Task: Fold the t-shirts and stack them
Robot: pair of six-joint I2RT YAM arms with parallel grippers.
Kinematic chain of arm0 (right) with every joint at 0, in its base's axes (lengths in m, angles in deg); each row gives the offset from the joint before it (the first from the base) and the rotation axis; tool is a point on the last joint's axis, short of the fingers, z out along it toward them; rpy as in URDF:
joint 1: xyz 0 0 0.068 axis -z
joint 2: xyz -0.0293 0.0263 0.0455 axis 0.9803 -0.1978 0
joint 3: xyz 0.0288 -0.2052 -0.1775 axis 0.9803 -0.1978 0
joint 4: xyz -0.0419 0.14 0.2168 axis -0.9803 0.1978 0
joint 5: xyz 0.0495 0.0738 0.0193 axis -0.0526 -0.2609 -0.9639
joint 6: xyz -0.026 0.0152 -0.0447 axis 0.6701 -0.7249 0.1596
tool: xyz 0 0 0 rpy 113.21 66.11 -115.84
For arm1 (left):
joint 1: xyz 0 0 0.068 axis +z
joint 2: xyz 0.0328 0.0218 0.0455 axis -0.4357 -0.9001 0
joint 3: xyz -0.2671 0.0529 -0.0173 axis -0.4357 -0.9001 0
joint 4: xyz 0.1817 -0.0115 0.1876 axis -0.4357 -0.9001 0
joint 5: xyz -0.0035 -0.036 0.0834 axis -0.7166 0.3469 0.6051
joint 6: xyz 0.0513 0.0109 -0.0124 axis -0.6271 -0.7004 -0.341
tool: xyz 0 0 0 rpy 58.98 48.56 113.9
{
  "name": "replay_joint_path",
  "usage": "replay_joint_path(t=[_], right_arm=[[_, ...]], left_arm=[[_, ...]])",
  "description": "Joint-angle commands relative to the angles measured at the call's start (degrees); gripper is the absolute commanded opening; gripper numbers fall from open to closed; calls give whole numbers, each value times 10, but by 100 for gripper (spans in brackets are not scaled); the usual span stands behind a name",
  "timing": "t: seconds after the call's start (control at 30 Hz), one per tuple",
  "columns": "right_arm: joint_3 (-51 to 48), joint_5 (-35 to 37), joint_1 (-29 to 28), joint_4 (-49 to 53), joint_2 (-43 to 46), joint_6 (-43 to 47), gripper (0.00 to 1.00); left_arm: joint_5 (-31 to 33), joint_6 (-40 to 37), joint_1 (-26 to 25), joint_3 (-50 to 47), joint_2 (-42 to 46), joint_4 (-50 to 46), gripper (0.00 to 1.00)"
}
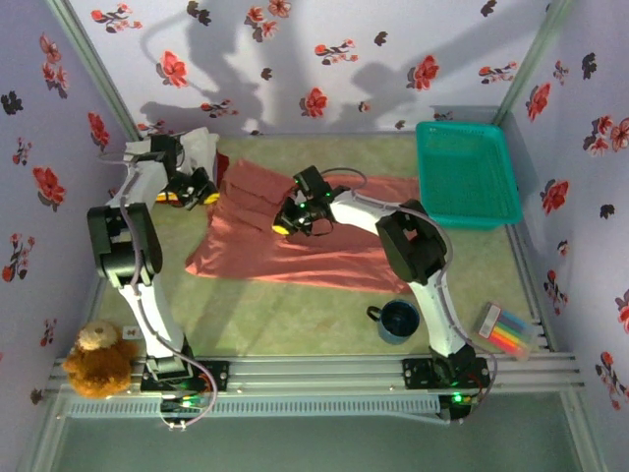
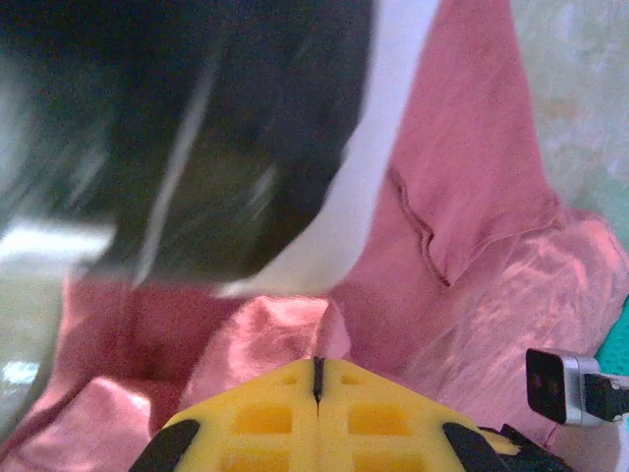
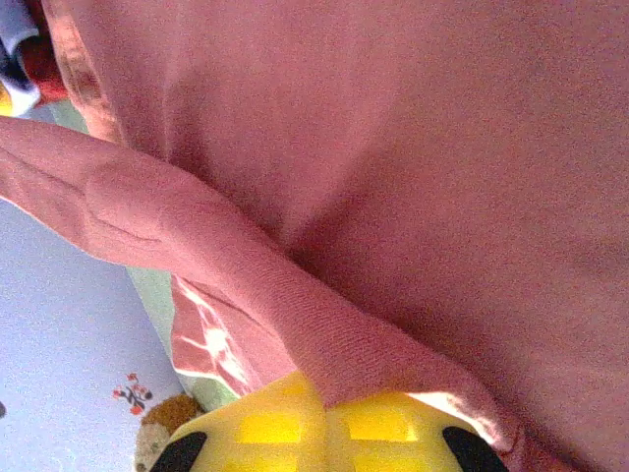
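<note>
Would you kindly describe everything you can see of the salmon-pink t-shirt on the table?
The salmon-pink t-shirt is large, plain, soft knit cloth, spread but rumpled across the middle of the green table. Its far-left part is creased into folds, and a hemmed sleeve shows in the left wrist view. The left tool is shut on its bunched left edge; the right tool is shut on a raised fold near its middle. Its right end comes close to the teal basket; contact is unclear.
</note>
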Motion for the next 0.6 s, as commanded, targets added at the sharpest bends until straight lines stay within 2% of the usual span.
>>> replay_joint_path(t=[0.0, 0.2, 0.23, 0.3, 0.37, 0.4, 0.43, 0.57], right_arm=[[3, -15, 20, -43, -15, -36, 0], [28, -34, 37, -55, -45, -47, 1], [28, -33, 40, -57, -45, -47, 3], [25, -28, 47, -62, -42, -46, 12], [16, -21, 54, -71, -33, -48, 20], [11, -18, 56, -77, -28, -49, 26], [7, -15, 57, -76, -22, -47, 34], [2, -4, 53, -25, 8, -6, 40]], left_arm=[[-8, 14, -8, 41, -32, -4, 0], [-22, 31, -13, 84, -81, 14, 0], [-29, 38, -14, 91, -90, 19, 0], [-36, 49, -16, 98, -100, 31, 2], [-36, 53, -18, 111, -107, 33, 30], [-37, 52, -18, 118, -109, 30, 37], [-37, 49, -19, 129, -111, 23, 40], [-22, 24, -20, 133, -77, -10, 44]])
